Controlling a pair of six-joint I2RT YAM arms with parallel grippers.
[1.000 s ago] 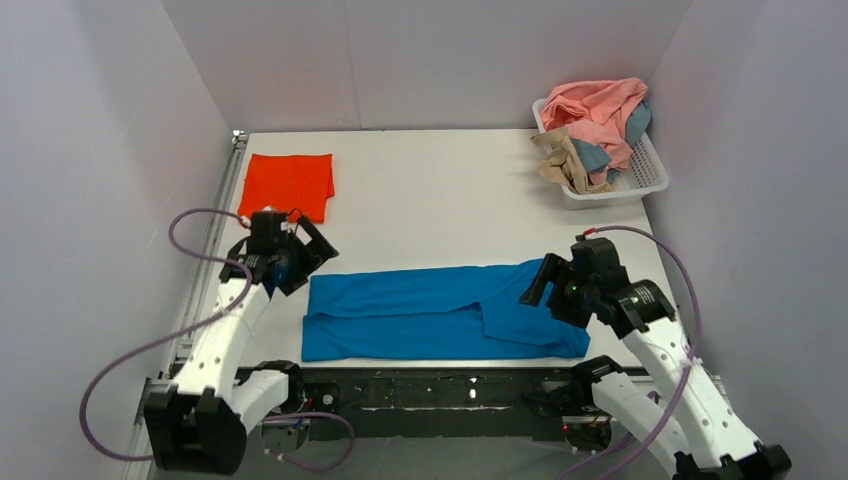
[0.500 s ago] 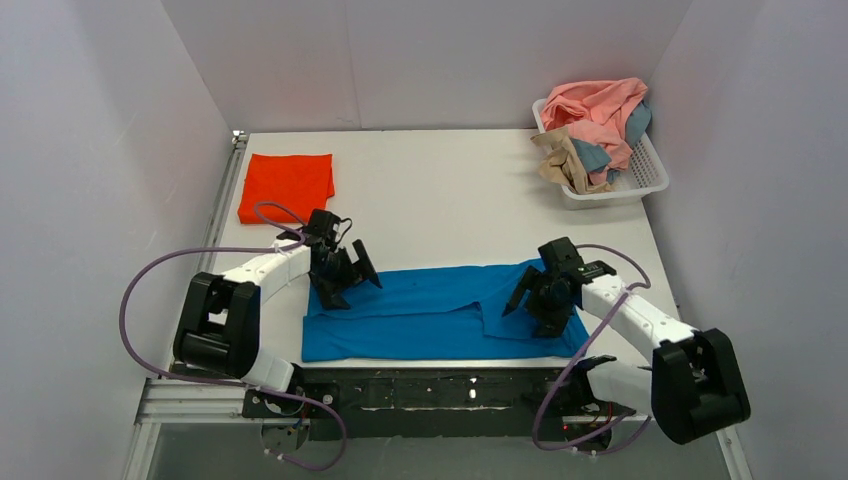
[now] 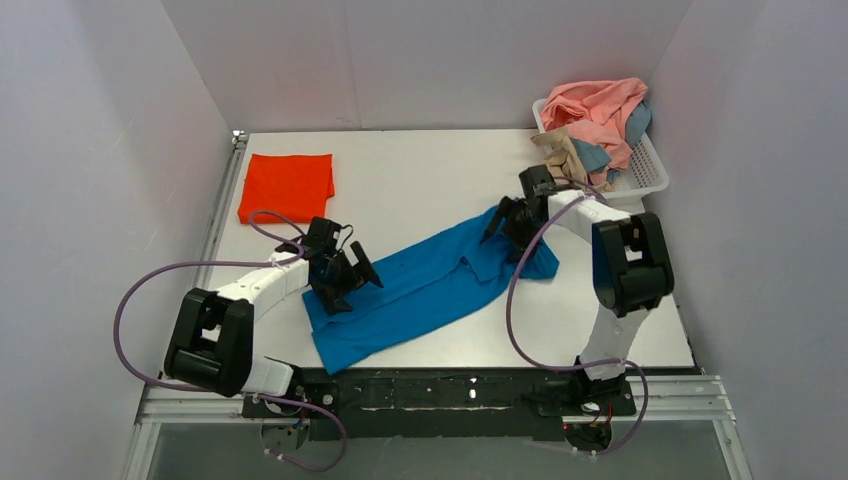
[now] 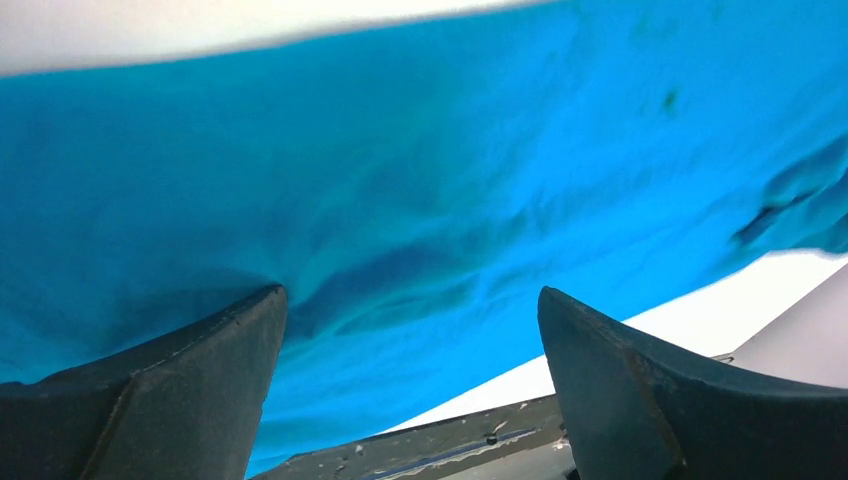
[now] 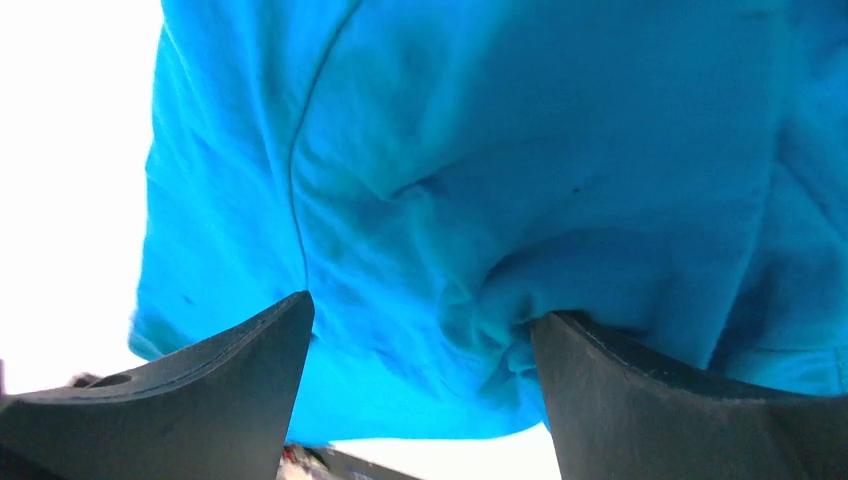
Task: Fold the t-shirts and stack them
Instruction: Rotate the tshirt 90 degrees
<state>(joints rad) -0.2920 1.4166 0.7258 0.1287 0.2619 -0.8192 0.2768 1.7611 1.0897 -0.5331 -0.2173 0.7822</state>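
The bright blue t-shirt [image 3: 430, 285], folded into a long band, lies slanted across the table's middle, its right end farther back. My left gripper [image 3: 345, 280] is open and sits on the shirt's left end; blue cloth [image 4: 450, 180] fills the gap between its spread fingers, with my left gripper [image 4: 410, 295] not closed on it. My right gripper [image 3: 512, 222] is open on the shirt's bunched right end; cloth [image 5: 500, 150] folds up between the spread fingers of my right gripper [image 5: 420, 305]. The orange-red t-shirt [image 3: 288, 184] lies folded at the back left.
The white lattice basket [image 3: 645, 180] stands at the back right, just behind my right gripper, with a pink shirt [image 3: 600, 105], a tan one [image 3: 560, 165] and a dusty blue one [image 3: 592, 155] heaped in it. The table's near edge rail [image 4: 480, 440] is close to the shirt's low left corner.
The blue shirt has swung from lying along the front edge to a diagonal. My right gripper moved back toward the basket with the shirt's right end. My left gripper stayed on the left end.
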